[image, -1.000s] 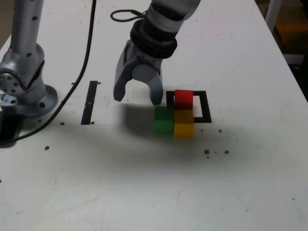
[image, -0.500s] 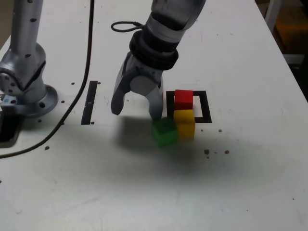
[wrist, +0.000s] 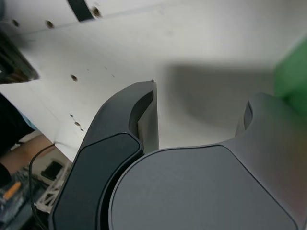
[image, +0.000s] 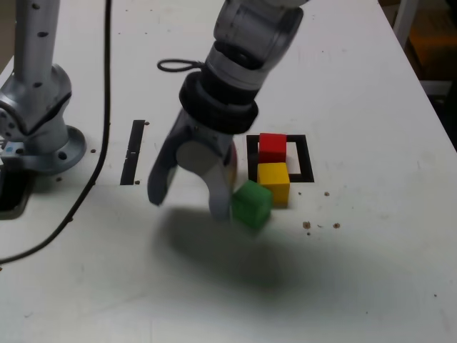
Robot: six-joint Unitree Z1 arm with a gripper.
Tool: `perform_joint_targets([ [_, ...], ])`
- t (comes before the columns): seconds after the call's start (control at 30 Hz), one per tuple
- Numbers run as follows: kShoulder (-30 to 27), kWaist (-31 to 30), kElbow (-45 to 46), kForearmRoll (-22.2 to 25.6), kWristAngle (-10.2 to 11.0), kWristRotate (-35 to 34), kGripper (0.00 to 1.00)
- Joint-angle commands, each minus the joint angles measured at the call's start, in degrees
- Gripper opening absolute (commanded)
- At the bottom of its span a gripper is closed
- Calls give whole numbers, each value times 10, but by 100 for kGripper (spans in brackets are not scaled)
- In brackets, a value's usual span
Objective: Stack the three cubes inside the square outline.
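Shoving the green cube (image: 252, 205) aside, it seems: it sat square beside the yellow cube (image: 273, 183) a second ago and now lies askew, nearer the desk's (image: 343, 286) front. Hand (image: 188, 203) open and empty, one finger against or very near green. Red cube (image: 272, 147) within the square outline (image: 305, 158), yellow across its near edge (neither shifted). No stack; green probably needs regrasping.

In the exterior view, the black tape square outline (image: 305, 158) lies nearer the white desk's (image: 371, 264) right edge than the straight black tape strip (image: 132, 157). The solid red cube (image: 272, 147) is on the outline, the solid yellow cube (image: 274, 181) before it, the solid green cube (image: 252, 205) front-left of the yellow.
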Motion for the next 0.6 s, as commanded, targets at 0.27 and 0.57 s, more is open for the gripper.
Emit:
perform_joint_targets([
  [0.27,-51,14,20,24,36,-35,69],
  [0.57,-62,47,-13,14,119,-43,69],
])
